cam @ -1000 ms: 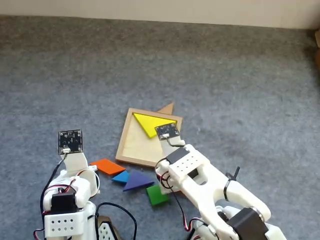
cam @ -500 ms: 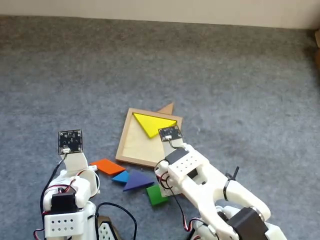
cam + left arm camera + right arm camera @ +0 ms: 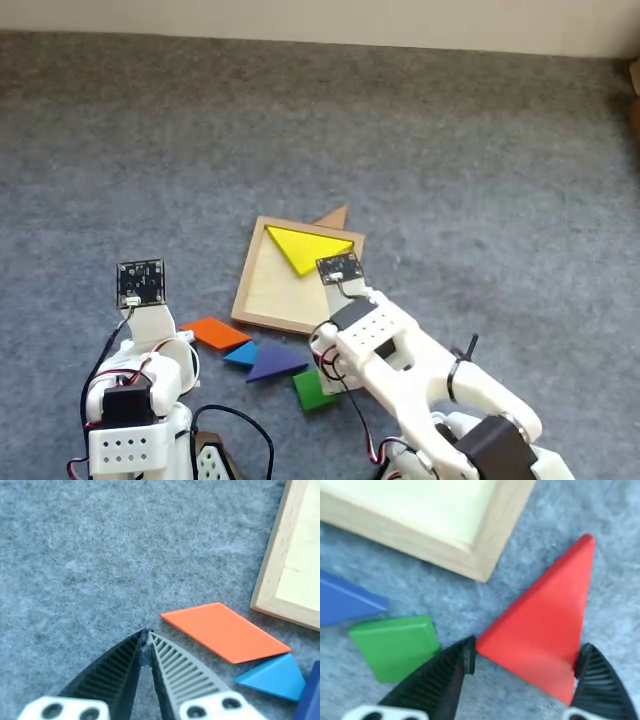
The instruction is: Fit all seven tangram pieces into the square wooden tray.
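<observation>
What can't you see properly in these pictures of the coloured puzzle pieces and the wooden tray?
1. High view: the right arm covers the red triangular piece.
2. High view: the brown triangular piece peeks past the far rim of the square wooden tray; whether more of it lies underneath is hidden.
3. Left wrist view: the picture's edge cuts off the dark blue piece, so its shape is unclear.

No writing, number or sign can be read. The wooden tray [image 3: 270, 290] and the orange piece [image 3: 222, 632] show plain faces, and marks on the left arm's dark board [image 3: 140, 283] are too small to tell
</observation>
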`<state>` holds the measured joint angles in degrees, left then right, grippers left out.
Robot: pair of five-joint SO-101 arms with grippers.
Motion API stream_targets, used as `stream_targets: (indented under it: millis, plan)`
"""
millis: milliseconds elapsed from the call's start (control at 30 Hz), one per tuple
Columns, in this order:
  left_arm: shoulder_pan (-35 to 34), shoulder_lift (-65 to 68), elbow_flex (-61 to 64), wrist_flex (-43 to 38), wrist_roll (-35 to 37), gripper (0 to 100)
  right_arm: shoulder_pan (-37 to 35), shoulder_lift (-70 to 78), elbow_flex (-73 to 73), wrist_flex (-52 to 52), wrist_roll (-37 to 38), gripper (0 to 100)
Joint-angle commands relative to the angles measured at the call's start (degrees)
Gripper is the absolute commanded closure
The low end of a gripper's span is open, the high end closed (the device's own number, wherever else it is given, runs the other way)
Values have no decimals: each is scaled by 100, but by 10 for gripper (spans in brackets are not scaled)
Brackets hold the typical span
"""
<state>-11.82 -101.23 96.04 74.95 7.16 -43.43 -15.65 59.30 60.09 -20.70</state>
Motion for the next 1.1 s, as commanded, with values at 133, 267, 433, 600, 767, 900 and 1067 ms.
stream_targets:
  millis: [133, 267, 433, 600, 767, 900, 1067]
  plan:
    - [57, -303, 110, 26, -53, 994, -110, 75, 84, -268, -299, 680]
    - [57, -303, 110, 26, -53, 994, -101, 66, 66, -268, -316, 680]
    - [57, -303, 110, 26, -53, 994, 22, 22, 22, -268, -325, 680]
    - [57, -303, 110, 26, -53, 994, 435, 22, 22, -268, -325, 680]
    - [57, -303, 110, 26, -53, 994, 426, 22, 13, -277, -352, 680]
    - [57, -303, 110, 26, -53, 994, 426, 22, 13, -426, -642, 680]
    - [57, -303, 110, 26, -53, 994, 426, 22, 22, -593, -677, 680]
